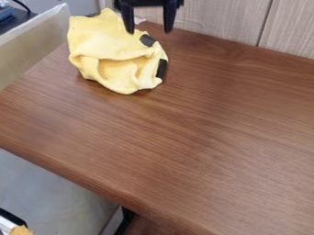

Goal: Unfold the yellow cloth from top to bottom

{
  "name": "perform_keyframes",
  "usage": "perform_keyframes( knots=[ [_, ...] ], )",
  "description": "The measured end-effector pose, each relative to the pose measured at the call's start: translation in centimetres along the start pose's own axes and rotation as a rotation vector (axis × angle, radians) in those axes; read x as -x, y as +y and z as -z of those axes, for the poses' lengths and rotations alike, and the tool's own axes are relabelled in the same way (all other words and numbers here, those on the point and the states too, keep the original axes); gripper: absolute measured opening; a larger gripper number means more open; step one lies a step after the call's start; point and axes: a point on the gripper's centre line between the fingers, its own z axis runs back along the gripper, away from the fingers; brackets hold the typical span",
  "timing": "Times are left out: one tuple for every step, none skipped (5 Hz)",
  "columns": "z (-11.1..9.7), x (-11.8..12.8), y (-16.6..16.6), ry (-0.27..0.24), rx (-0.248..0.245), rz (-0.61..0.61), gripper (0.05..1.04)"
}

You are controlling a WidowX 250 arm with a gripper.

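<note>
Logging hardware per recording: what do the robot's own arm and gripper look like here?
The gripper is black, with two slim, straight fingers that narrow toward their tips, hanging from a dark, wider body. I see no markings or cables on it. The arm is cut off by the top edge.

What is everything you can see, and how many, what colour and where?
cloth: 1, yellow, crumpled at the table's far left
patches: at least 2, black, on the cloth's right side
table: 1, brown wood look, across the middle
wall panels: at least 2, pale wood look, behind the table
thing I can't name: 1, beige with a whitish rim, left edge
blue thing: 1, top left corner
orange thing: 1, bottom left corner
robot's hand: 1, black, two fingers apart, top, by the cloth
</note>
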Motion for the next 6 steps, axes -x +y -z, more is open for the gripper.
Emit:
perform_keyframes(
  knots=[
    [1.81, 0.15, -0.49, 0.037, -0.007, 0.000, 0.998],
    [1.89, -0.16, -1.23, 0.026, 0.006, 0.005, 0.946],
    [1.81, -0.35, -1.30, 0.007, -0.007, 0.032, 0.663],
    [2.11, -0.04, -1.33, 0.018, -0.002, 0.049, 0.362],
    [2.40, 0.16, -1.34, 0.025, 0.001, 0.045, 0.174],
    [2.40, 0.13, -1.28, 0.023, -0.003, 0.048, 0.163]
  ],
)
